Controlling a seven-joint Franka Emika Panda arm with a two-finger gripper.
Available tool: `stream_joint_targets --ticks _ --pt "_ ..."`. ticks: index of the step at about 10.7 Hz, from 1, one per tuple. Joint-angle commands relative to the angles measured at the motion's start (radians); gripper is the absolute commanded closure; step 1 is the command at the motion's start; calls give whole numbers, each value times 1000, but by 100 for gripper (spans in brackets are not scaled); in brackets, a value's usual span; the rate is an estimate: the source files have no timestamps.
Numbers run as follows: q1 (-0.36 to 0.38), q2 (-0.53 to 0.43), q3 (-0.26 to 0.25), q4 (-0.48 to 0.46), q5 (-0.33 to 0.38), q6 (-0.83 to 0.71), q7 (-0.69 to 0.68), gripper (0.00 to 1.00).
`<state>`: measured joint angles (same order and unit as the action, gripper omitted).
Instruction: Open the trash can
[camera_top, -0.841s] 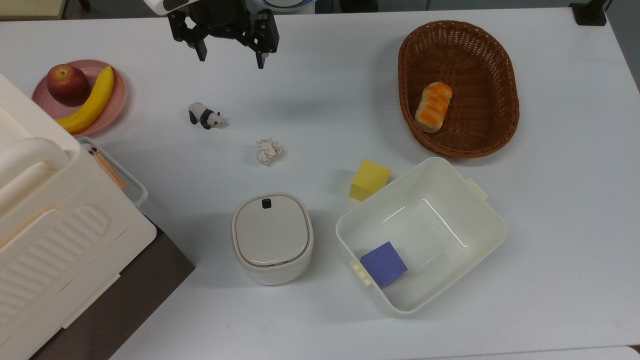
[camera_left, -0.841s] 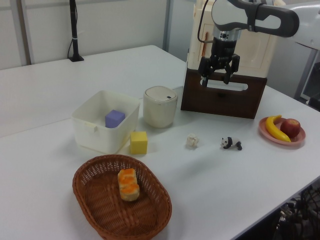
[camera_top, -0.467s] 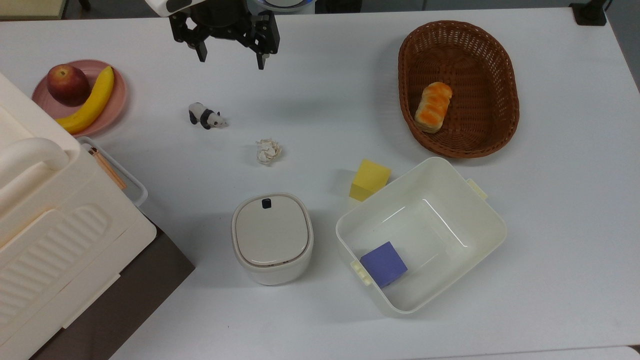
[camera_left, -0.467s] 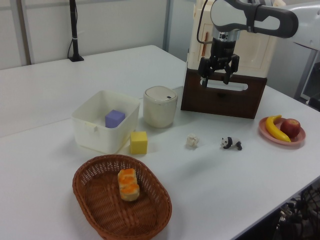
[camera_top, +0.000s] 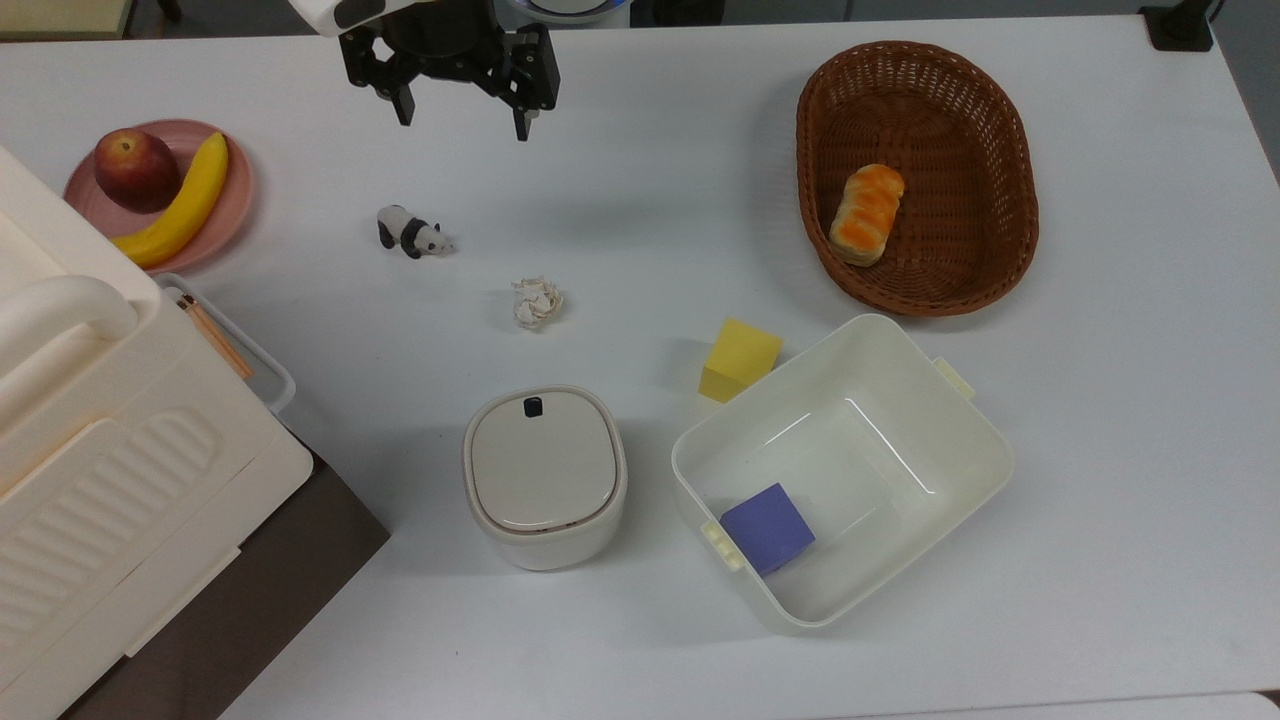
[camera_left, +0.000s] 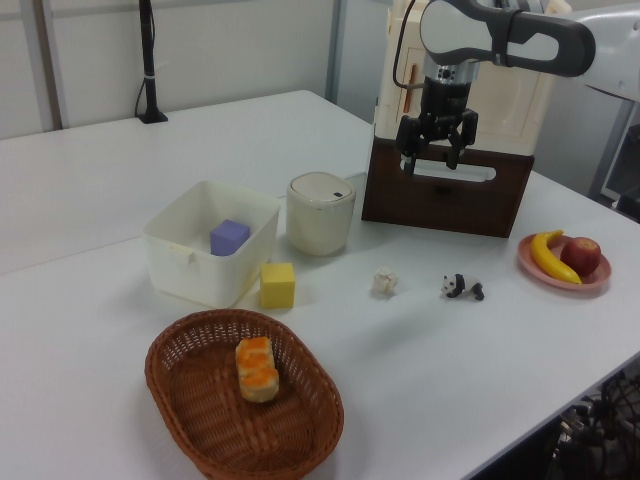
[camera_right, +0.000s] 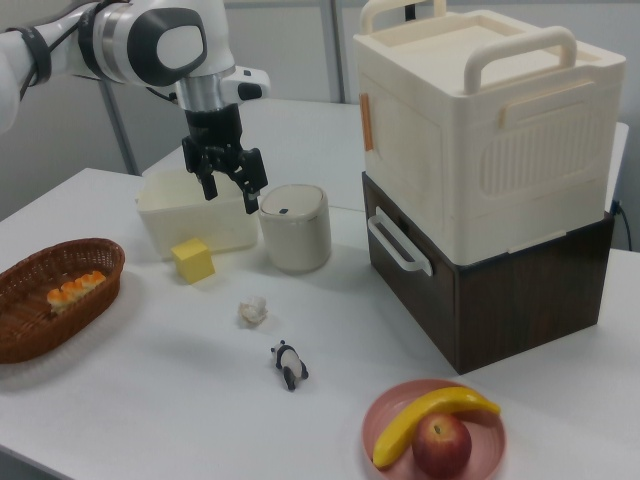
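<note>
- The gripper (camera_top: 460, 120) hangs above the table (camera_top: 640, 150) with its jaws spread apart and nothing between them; in the top view it sits at the upper edge, well apart from the trash can (camera_top: 545, 478).
- At the top view's far left stands a big cream ribbed box (camera_top: 90, 470) with a handle, resting on a dark brown base (camera_top: 250, 590).
- Just above it in the top view, a pink plate (camera_top: 225, 215) holds a red apple (camera_top: 136, 168) and a banana (camera_top: 180, 203).
- A small toy panda (camera_top: 411, 232) stands on the table below the gripper in the top view.
- A crumpled paper ball (camera_top: 537, 301) lies between the panda and the trash can.
- The trash can stands upright near the middle of the top view's lower half, its flat greyish lid (camera_top: 543, 460) shut, the black button (camera_top: 533, 406) at the lid edge facing the paper ball.
- A yellow cube (camera_top: 739, 359) rests just beside the white tub (camera_top: 960, 440), which stands to the trash can's right in the top view.
- A purple cube (camera_top: 767, 527) lies inside the tub.
- At the top view's upper right, a brown wicker basket (camera_top: 960, 110) holds an orange-glazed bread roll (camera_top: 866, 214).
</note>
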<state>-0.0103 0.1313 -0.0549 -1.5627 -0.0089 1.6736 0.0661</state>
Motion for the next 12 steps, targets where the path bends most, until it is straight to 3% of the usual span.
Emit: stream_joint_targets --ticks 1,8,9,10,11,12 --pt "3 5 1 7 -14 2 -32 0" --pt "6 80 1 -5 -14 109 -103 0" --pt "6 96 1 -5 -13 139 -106 4" --pt "9 103 3 -5 -10 196 -112 21" --pt "12 120 9 -4 -2 291 -127 47" --pt "13 137 12 0 3 380 -126 66"
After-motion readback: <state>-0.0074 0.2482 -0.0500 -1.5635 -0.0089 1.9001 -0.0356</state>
